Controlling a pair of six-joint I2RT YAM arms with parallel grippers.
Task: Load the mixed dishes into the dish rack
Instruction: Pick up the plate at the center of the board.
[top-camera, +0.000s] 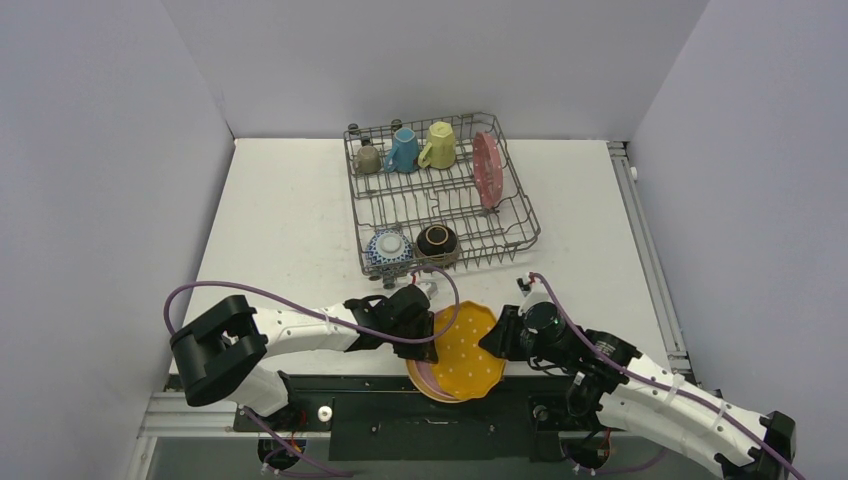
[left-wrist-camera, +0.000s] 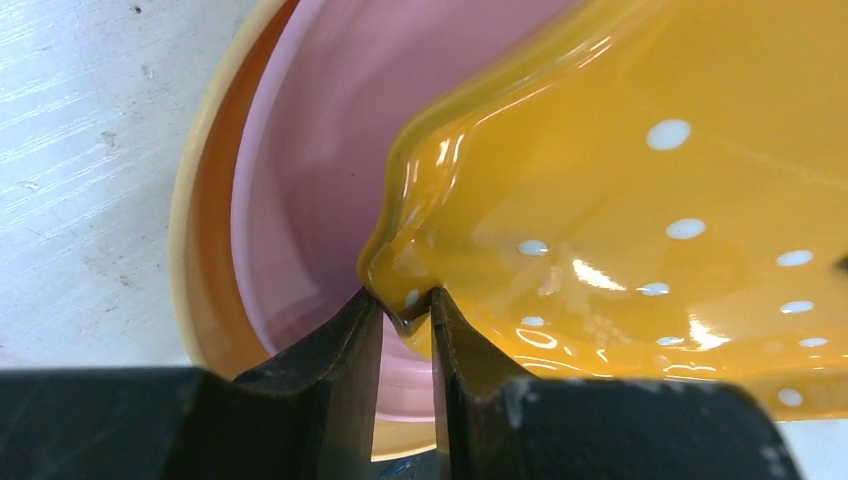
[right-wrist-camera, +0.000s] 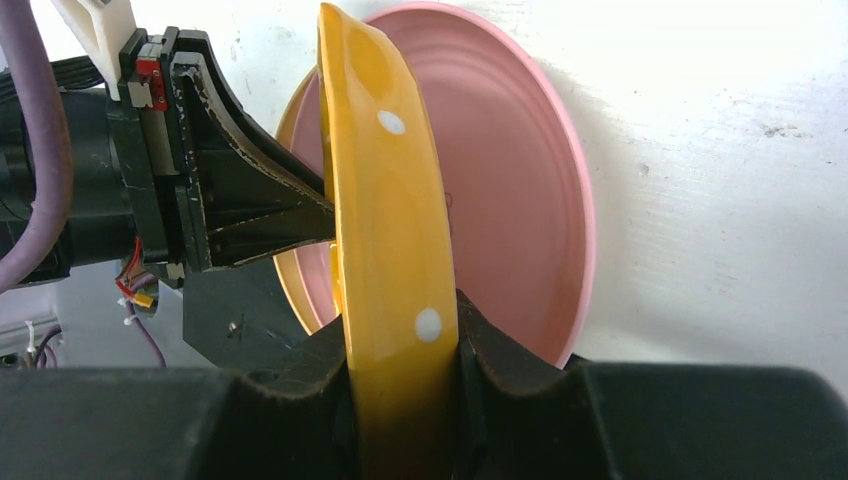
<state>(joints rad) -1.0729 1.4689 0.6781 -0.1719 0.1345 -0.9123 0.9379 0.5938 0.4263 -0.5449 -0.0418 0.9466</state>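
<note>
An orange dotted plate (top-camera: 465, 352) is held tilted above the table's near edge, over a pink plate (left-wrist-camera: 310, 150) stacked on a tan plate (left-wrist-camera: 200, 200). My left gripper (top-camera: 432, 335) is shut on the orange plate's left rim (left-wrist-camera: 408, 300). My right gripper (top-camera: 497, 340) is shut on its right rim (right-wrist-camera: 400, 340). The orange plate (right-wrist-camera: 395, 200) stands edge-on in the right wrist view, with the pink plate (right-wrist-camera: 510, 180) behind it. The dish rack (top-camera: 527, 200) stands at the far middle.
The rack holds a grey-olive mug (top-camera: 368, 157), a blue mug (top-camera: 403, 150), a yellow mug (top-camera: 439, 146), an upright pink plate (top-camera: 487, 168), a blue-white bowl (top-camera: 388, 247) and a dark brown bowl (top-camera: 437, 241). White walls enclose the table on three sides.
</note>
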